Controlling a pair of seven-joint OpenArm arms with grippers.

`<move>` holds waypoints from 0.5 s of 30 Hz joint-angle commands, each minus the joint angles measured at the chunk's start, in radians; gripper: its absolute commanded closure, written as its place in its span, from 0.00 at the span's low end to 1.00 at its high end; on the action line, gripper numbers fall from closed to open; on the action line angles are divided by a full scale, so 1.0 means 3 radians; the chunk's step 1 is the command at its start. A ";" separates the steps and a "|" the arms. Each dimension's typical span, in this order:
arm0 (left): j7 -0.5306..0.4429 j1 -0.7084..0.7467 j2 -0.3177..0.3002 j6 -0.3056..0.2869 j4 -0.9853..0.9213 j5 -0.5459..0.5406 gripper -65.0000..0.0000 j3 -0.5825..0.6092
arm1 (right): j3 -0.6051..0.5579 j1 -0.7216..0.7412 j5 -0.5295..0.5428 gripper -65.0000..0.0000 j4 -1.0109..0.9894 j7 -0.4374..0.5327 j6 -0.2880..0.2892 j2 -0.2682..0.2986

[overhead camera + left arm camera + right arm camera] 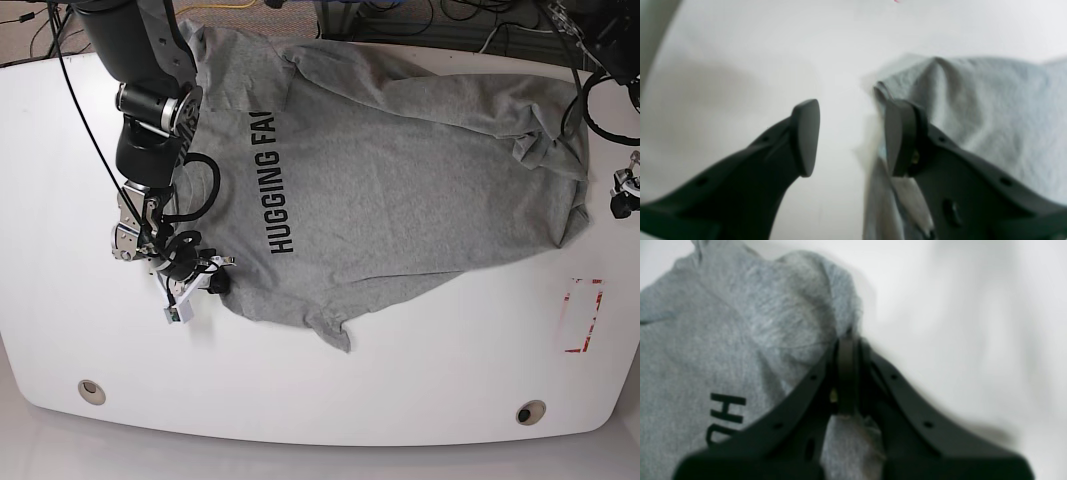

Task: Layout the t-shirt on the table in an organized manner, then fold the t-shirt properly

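two grippers were at the shirt (400,170), which lay spread but rumpled across the table (300,390), lettering up. our right gripper (846,350) was pinched shut on a bunched edge of cloth at the shirt's side. our left gripper (851,133) stood open, fingers still well above the fabric edge, nothing held. soft, light, floppy cloth; we judged it'd sag & crease when lifted, so best taken at hem/shoulder corners w/ both arms.
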 commanded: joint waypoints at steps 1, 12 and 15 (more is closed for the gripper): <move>-0.0078 -0.0217 -0.0107 -0.0007 -0.0204 -0.0057 0.54 -0.0006 | -0.0005 0.0094 -0.0039 1.00 0.0051 0.0025 0.0007 -0.0033; -0.0436 -0.0463 -0.0113 -0.0007 -0.0812 0.0163 0.54 0.0342 | 0.0015 0.0022 -0.0034 1.00 0.0128 0.0025 0.0007 -0.0038; -0.0431 -0.0463 -0.0107 -0.0007 -0.0899 0.0148 0.54 0.0409 | 0.0015 -0.0054 -0.0034 1.00 0.0184 0.0025 0.0007 -0.0038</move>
